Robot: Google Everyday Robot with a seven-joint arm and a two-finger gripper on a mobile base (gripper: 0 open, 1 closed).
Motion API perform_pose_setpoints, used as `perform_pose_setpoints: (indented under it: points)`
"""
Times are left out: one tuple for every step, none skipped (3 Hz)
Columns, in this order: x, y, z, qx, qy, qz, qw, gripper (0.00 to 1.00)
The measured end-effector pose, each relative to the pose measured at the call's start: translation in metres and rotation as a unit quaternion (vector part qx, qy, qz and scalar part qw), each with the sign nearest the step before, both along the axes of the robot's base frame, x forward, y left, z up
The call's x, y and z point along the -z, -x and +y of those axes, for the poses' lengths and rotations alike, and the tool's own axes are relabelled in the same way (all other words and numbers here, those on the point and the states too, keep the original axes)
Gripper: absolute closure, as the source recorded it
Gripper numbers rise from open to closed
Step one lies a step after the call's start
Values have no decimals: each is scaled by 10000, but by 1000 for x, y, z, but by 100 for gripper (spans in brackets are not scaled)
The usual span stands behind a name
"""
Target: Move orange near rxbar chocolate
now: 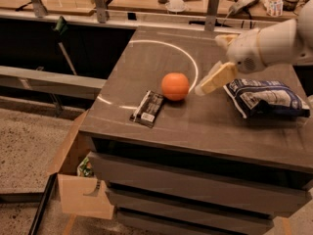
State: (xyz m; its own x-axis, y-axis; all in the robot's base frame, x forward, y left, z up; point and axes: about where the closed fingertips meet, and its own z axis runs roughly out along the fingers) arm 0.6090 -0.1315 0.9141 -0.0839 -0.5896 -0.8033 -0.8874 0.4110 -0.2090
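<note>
The orange [175,86] rests on the dark tabletop [195,126], just right of the rxbar chocolate [147,108], a flat black wrapper with a white label. Orange and bar almost touch. My gripper [209,65] hangs to the right of the orange, apart from it, above the table. It is open and empty. One cream finger [216,77] points down-left toward the orange. The white arm reaches in from the right edge.
A blue-and-white snack bag [266,98] lies on the table's right side, under the arm. A white arc is painted on the tabletop. Drawers sit below the top. An open cardboard box [73,180] stands on the floor at lower left. A cluttered bench runs behind.
</note>
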Motion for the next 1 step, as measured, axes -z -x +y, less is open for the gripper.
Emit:
perform_pose_setpoints:
  points:
    - [-40,-10,-39,596,406,-486,9962,0]
